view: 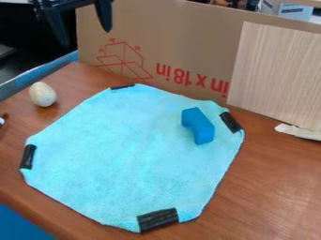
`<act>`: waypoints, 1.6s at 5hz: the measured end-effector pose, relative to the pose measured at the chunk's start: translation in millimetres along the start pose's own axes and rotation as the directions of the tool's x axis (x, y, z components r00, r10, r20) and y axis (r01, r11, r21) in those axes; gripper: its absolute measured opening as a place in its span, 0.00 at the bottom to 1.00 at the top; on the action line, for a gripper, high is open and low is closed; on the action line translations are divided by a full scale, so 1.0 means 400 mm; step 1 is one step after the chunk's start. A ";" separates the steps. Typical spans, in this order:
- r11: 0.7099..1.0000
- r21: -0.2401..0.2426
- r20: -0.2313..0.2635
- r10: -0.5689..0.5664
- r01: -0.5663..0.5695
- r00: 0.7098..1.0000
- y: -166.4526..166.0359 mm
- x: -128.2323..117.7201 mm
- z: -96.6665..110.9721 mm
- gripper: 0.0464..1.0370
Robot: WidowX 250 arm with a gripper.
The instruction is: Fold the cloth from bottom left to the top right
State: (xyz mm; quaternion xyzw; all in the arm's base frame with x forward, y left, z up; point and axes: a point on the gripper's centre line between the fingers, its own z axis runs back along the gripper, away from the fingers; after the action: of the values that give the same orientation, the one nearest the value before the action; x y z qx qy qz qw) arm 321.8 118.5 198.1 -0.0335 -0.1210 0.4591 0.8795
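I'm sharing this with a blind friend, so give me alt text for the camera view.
A light blue cloth with black corner patches lies spread on a brown table, a blue block on it. A black robot hand hangs open at upper left.

A blue block (198, 125) stands in the way on the right-hand part of a light-blue cloth (125, 154), just inside the black strip at the cloth's right corner, while the cloth's middle and lower left offer an open approach from above. A cardboard panel (182, 44) walls off the far side, close behind the cloth's top edge, with a wood-grain board (276, 75) upright before it at right. A pale egg-shaped object (42, 94) sits apart from the cloth at upper left. Bare tabletop (270, 187) gives passage along the lower right, short of a whitish scrap (298, 131) near the board's foot.
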 end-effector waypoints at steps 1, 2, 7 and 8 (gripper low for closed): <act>1.000 0.016 -0.022 -0.003 0.004 1.000 0.005 -0.007 -0.029 0.96; 0.995 0.067 -0.031 -0.077 0.078 0.997 0.062 -0.051 -0.142 0.96; 0.962 0.170 0.150 -0.241 0.216 0.959 0.303 -0.071 -0.270 0.96; 0.961 0.176 0.152 -0.243 0.216 0.958 0.326 -0.081 -0.283 0.96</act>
State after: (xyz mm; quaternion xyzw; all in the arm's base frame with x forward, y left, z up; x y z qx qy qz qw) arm 227.6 173.1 60.4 0.0900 -0.1631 0.3631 0.9129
